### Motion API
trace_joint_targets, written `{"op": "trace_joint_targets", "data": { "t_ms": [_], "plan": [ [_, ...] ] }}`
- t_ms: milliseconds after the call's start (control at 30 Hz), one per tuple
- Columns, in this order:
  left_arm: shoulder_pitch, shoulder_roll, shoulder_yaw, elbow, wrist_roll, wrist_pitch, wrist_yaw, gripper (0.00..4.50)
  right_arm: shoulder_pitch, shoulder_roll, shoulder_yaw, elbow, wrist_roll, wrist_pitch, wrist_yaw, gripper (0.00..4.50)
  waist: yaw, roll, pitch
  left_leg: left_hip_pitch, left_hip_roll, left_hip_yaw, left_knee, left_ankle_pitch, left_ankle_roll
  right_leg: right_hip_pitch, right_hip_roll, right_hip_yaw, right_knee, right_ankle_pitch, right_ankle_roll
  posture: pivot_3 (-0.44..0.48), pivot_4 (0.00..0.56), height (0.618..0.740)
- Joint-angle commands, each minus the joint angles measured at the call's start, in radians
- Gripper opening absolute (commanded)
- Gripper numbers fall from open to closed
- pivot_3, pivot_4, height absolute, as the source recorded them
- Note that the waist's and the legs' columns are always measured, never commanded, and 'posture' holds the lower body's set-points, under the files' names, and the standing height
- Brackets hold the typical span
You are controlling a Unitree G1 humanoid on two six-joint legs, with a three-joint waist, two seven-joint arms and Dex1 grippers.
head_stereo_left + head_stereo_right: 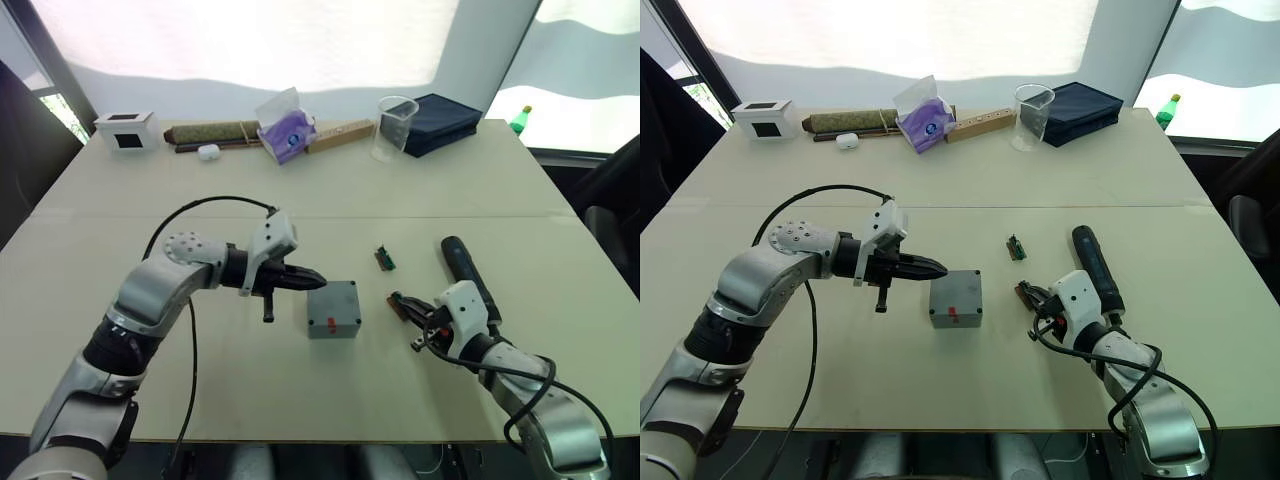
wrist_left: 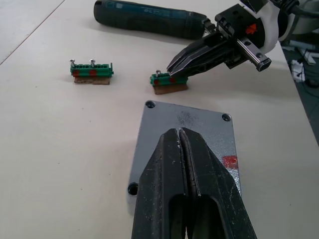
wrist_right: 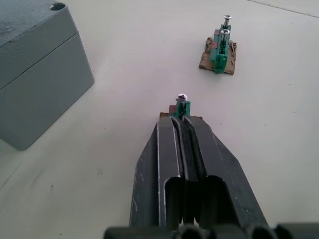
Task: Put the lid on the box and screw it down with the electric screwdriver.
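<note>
Hidden/unclear: the box (image 1: pixel 333 311) interior is covered by the lid (image 2: pixel 184 130), so nothing inside shows; the left gripper (image 2: pixel 179 134) blocks the lid's near edge in the left wrist view. The screwdriver (image 1: pixel 468 272) tip can't be made out.

Box w/ lid: grey, square, seam between lid and body visible in the right wrist view; recessed holes at the lid corners, red mark on one side wall. It sits mid-table (image 1: pixel 330 210).

Screwdriver: black cylinder lying flat, well to the right of the box.

Left arm: bent, reaching in from the left of the box, gripper level, tips just above the lid's left edge; jaws pressed together, holding nothing.

Right arm: low, gripper (image 1: pixel 398 300) right of the box, between box and screwdriver; jaws pressed together, tips at a green screw holder (image 3: pixel 182 105) w/ one screw upright. A second holder (image 1: pixel 385 258) w/ two screws lies behind it, farther from the box.
</note>
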State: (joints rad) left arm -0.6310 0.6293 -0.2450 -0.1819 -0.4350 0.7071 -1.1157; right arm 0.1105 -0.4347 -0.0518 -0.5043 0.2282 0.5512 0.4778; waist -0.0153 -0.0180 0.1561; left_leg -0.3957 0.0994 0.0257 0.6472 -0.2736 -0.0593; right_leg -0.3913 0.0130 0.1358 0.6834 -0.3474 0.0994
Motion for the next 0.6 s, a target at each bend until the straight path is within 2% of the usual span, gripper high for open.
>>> {"op": "trace_joint_targets", "data": {
  "t_ms": [33, 367, 600],
  "plan": [
    [0.003, 0.011, 0.023, -0.026, 0.001, -0.021, 0.002, 0.0, -0.003, -0.008, -0.018, -0.023, 0.002, -0.013, -0.01, 0.13, 0.0, 0.0, 0.0, 0.0, 0.0, 0.0, 0.0, 0.0, 0.0, 0.0, 0.0, 0.0, 0.0, 0.0, 0.0, 0.0, 0.15, 0.74],
    [-0.005, 0.007, 0.067, 0.044, -0.005, -0.027, 0.008, 0.0, -0.025, -0.019, -0.07, -0.182, 0.068, 0.078, -0.032, 0.13, -0.001, 0.0, 0.0, 0.0, 0.0, 0.0, 0.0, 0.0, 0.0, 0.0, 0.0, 0.0, 0.0, 0.0, 0.0, 0.0, 0.15, 0.74],
    [0.017, 0.046, 0.108, 0.06, -0.042, -0.002, -0.033, 0.0, -0.151, 0.005, 0.013, -0.212, 0.128, 0.133, -0.018, 0.13, -0.006, 0.0, 0.0, 0.0, 0.0, 0.0, 0.0, 0.0, 0.0, 0.0, 0.0, 0.0, 0.0, 0.0, 0.0, 0.0, 0.15, 0.74]
  ]
}}
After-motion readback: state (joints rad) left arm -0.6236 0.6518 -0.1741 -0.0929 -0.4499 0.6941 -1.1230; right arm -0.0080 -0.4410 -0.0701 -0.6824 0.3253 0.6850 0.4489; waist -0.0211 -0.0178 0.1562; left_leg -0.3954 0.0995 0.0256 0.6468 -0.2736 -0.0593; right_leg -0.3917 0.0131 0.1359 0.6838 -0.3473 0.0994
